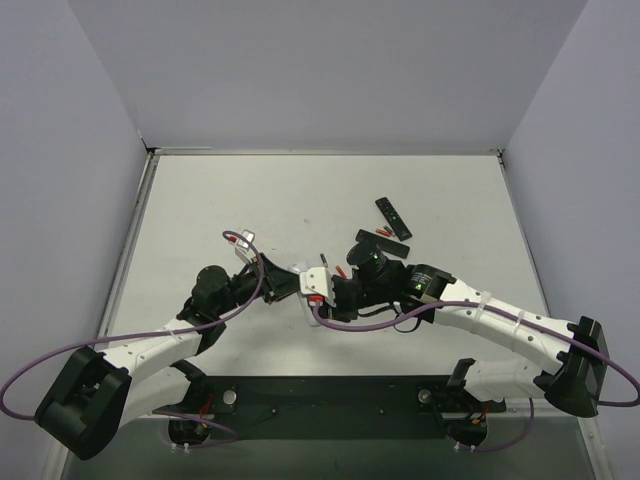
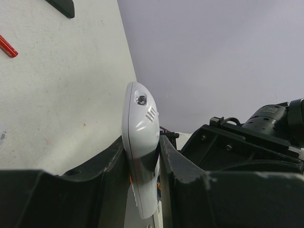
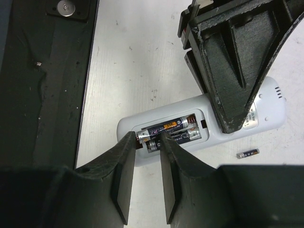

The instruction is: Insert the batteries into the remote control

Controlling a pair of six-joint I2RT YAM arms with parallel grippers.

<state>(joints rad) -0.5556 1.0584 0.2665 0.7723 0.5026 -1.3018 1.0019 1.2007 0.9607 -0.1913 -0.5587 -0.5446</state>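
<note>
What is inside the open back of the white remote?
Two dark grey cylinder batteries lie side by side inside the white plastic remote. The black fingers of the right pincer hide one end.

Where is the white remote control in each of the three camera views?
Top external: the remote is mid-picture, where both arms meet.
Left wrist: bottom centre, on edge between the left fingers.
Right wrist: centre, compartment open, batteries inside.
Shared landmark: the left fingers clamping it.
</note>
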